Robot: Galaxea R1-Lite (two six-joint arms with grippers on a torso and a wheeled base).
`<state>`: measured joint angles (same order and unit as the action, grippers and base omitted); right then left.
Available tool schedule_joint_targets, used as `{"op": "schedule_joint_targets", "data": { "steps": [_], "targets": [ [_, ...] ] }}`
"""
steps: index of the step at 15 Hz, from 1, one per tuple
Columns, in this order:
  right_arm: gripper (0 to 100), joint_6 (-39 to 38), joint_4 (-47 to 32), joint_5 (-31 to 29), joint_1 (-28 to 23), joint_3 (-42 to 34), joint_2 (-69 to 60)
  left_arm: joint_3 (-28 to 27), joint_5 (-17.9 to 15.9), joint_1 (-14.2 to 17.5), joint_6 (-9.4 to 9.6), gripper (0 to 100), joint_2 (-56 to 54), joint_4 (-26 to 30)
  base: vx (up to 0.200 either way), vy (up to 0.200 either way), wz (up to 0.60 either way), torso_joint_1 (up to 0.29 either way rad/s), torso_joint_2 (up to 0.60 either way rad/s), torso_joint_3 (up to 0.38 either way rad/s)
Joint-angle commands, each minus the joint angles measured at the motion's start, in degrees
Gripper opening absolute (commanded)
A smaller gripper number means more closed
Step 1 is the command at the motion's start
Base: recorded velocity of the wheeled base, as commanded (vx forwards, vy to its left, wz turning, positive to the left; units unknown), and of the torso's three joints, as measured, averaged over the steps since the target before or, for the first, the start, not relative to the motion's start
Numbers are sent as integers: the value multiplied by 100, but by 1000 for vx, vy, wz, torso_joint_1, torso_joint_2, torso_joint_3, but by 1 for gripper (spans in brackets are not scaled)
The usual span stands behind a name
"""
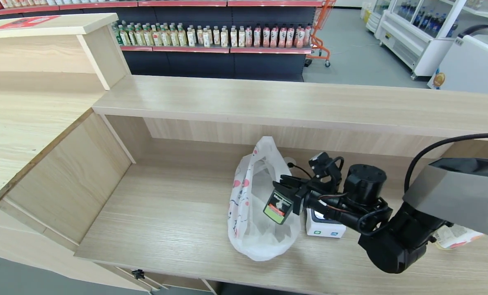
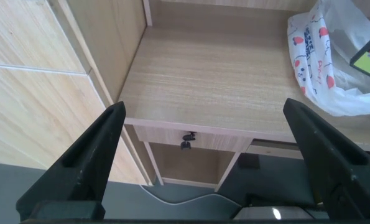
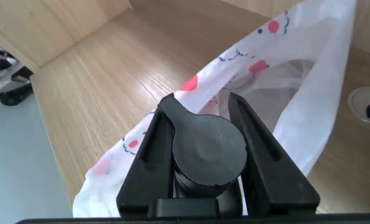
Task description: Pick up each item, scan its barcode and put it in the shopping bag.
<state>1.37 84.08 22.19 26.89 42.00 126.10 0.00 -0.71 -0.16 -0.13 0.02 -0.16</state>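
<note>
On the pale wood-grain desk (image 1: 166, 213), leaves the thin, crinkly white bag (image 1: 248, 233) slumped, mouth gaping to receive goods. Hangs left gripper (image 2: 203, 124) spread and empty off the desk's near edge. Clamps right gripper (image 1: 287, 192) on a small dark jar (image 1: 277, 209), round black lid, just over that mouth, seemingly ready for dropping in.

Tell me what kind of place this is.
Most likely a small supermarket or convenience store's checkout: long shelves of bottled drinks, white glass-fronted chiller cabinets, and a pale wooden counter bearing a white patterned plastic shopping bag.
</note>
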Motion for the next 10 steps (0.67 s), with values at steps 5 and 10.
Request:
{"op": "schedule_joint_targets", "data": {
  "steps": [5,10],
  "targets": [
    [0,241,311,49,-35,-174,626,0,0,-2,-4,100,-2,-2,0,0,0,0,0,0],
    [100,373,592,49,-79,-183,741,0,0,-2,-4,100,-2,-2,0,0,0,0,0,0]
  ]
}}
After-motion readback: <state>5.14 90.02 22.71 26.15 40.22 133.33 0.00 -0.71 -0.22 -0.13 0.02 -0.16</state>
